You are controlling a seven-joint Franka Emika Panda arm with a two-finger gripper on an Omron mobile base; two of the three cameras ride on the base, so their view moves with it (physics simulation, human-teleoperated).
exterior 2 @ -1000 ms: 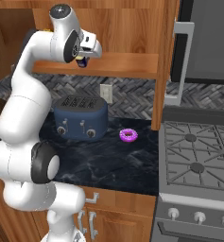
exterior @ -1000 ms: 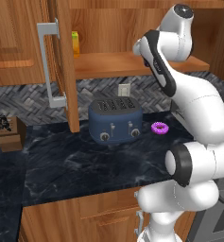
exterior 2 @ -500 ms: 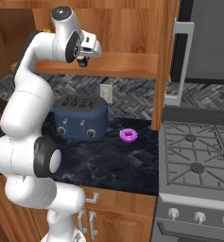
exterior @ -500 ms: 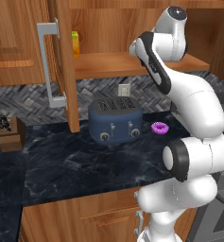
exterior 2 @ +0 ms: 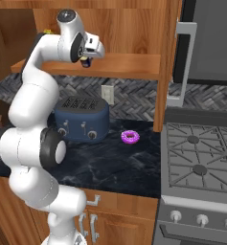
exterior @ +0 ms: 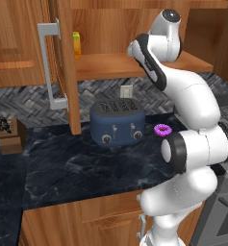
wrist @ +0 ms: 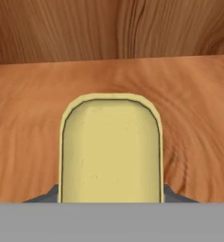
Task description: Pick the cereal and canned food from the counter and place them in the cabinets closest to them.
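Holding the can [wrist: 111, 149], yellow top showing, gripper [exterior 2: 86, 61] closed on it above the cabinet shelf [exterior 2: 129, 64]; no label readable.

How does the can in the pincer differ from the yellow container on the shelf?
The can is short, dark blue with a yellow top; the yellow container is taller and yellow with a green top. The can is held in the pincer above the shelf; the container stands on it. Both are at the open cabinet.

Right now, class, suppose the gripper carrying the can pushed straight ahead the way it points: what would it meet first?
Probably the cabinet's wooden back wall. The gripper holds the can over the shelf, with nothing between can and wall, though depth is hard to judge.
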